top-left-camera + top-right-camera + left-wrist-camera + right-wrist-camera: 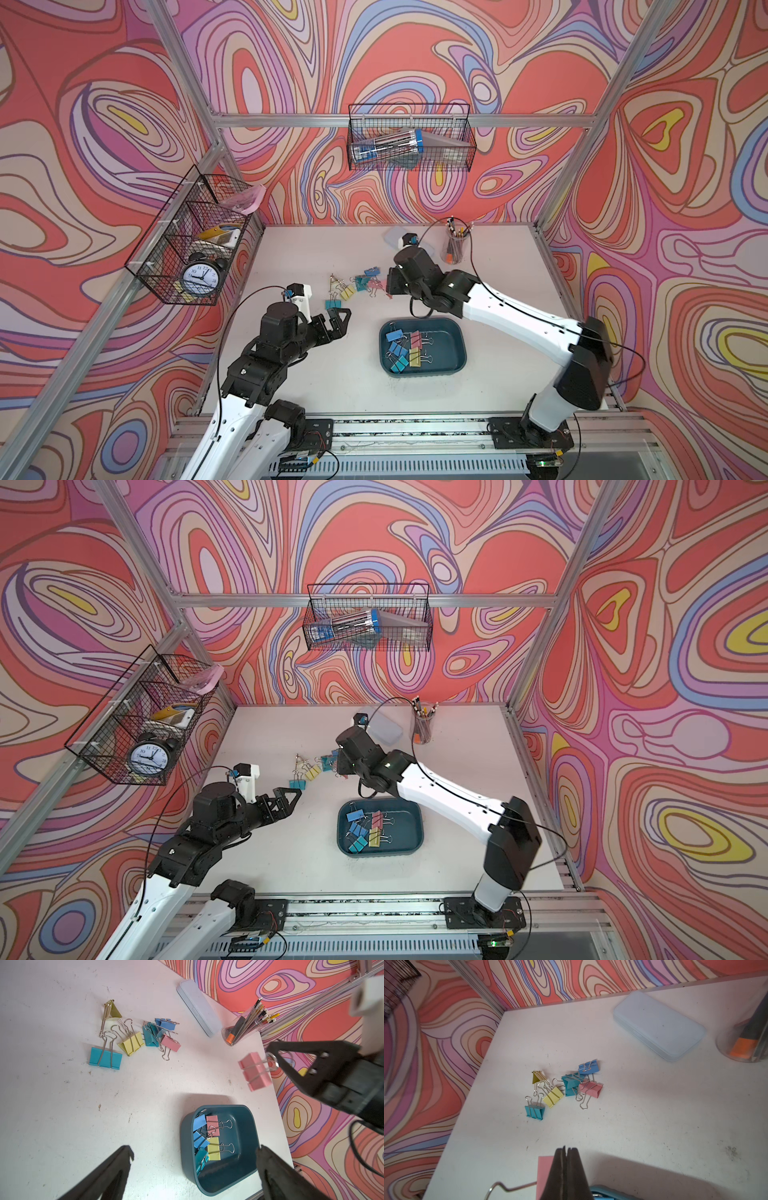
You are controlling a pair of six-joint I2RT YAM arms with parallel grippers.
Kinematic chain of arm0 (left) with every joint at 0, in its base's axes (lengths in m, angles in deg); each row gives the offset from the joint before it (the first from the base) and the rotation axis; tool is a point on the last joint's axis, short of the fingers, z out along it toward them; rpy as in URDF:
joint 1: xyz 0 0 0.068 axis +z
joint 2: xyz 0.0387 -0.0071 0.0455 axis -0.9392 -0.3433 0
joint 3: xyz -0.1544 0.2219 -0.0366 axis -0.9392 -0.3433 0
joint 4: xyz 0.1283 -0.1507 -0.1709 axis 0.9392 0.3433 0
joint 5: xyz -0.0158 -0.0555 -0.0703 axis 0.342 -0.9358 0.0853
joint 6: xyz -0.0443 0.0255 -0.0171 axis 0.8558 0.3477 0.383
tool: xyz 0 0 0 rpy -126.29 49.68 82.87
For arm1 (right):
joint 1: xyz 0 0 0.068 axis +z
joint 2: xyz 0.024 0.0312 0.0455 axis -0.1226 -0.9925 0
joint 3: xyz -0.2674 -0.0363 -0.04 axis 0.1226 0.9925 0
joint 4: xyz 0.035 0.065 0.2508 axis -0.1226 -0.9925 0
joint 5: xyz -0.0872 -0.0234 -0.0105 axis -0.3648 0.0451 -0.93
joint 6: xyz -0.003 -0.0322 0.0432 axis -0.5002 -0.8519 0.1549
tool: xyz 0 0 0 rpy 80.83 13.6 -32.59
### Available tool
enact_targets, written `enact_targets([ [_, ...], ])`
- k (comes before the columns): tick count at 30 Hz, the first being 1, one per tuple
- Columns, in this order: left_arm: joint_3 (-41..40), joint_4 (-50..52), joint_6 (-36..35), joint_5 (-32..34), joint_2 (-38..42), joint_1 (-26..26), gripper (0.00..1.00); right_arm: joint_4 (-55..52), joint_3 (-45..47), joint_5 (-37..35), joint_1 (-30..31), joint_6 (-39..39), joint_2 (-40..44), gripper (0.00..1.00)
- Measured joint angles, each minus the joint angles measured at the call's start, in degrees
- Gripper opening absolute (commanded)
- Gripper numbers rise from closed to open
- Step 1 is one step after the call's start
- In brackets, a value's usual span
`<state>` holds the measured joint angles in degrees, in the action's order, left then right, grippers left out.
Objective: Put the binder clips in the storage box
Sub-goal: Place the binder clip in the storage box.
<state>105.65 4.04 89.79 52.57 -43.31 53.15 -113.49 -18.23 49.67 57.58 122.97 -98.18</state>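
Right jaws pinched shut on wire handle of pink clip (256,1072), which dangles above surface (311,374) between loose clips (552,1097) and box (446,349). Left jaws wide, empty. Risk: thin-handle grip lets clip swing, slip, drop short of box rim.

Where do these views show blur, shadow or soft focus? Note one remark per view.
Left wrist view: the lifted pink binder clips look soft, and the storage box throws a shadow. Right wrist view: the pencil cup is out of focus. Both top views: even light.
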Motion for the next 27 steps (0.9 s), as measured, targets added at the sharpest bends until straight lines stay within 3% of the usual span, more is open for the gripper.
enact_targets([
  [6,-0.52,-2.12,0.02,-0.66,-1.25,0.0,0.99,8.2,20.26,0.39,0.0,8.83,15.41,0.0],
  [12,-0.52,-3.19,0.04,-1.31,-2.03,0.0,0.99,13.66,35.67,0.9,0.0,17.88,18.34,0.0],
  [22,-0.52,-2.89,0.0,-1.25,-4.31,0.0,0.99,22.73,40.96,2.34,0.83,24.98,9.4,0.0],
  [27,-0.15,-1.64,0.0,-1.01,-7.34,0.0,0.98,23.32,41.51,2.21,1.27,26.51,8.98,0.2],
])
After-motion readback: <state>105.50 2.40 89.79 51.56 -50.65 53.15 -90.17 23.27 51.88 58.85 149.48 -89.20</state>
